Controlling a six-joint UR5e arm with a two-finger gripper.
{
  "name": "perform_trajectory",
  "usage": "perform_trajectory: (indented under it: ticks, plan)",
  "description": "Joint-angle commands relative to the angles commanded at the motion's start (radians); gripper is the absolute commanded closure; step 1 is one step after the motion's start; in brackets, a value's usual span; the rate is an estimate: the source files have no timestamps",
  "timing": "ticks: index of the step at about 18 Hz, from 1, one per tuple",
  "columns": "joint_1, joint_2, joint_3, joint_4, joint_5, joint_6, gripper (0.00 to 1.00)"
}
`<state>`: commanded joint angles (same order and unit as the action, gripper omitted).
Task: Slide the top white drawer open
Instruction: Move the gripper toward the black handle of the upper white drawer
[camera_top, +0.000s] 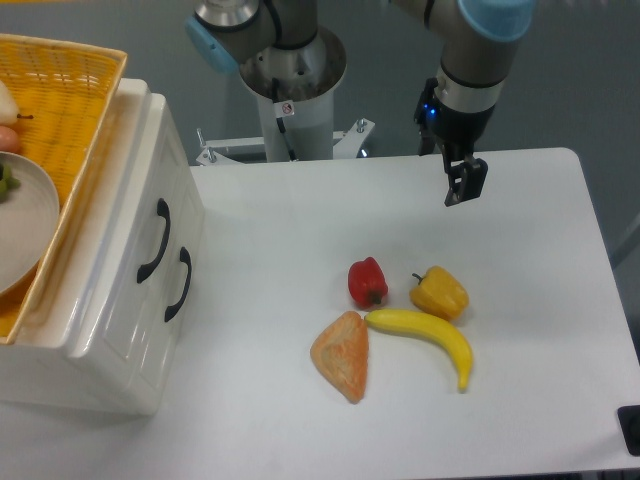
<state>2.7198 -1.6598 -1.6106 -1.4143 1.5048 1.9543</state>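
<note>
The white cabinet (110, 330) stands at the table's left with its front facing right. The top white drawer (138, 195) is closed, its curved black handle (153, 241) sitting flush with the front. Just to the right and lower down is the bottom drawer's matching handle (180, 285). My gripper (465, 182) hangs over the far right part of the table, well away from the cabinet, pointing down. Its fingers are wide open with nothing between them.
A yellow wicker basket (70, 110) with a plate rests on top of the cabinet. On the table lie a red pepper (367, 282), a yellow pepper (440, 292), a banana (425, 335) and a bread piece (341, 355). The robot base (292, 90) stands at the back.
</note>
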Motion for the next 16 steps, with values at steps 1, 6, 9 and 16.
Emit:
perform_trajectory:
  ticks: [1,6,9,16]
  plan:
    - [0.0,0.002,-0.002,0.0,0.0,0.0,0.0]
    - [-0.011,0.002,0.0,-0.002,0.0,-0.011,0.0]
    - [-0.014,-0.009,-0.002,-0.003,-0.002,-0.026,0.0]
    - [-0.026,-0.005,-0.035,-0.009,0.0,-0.107,0.0]
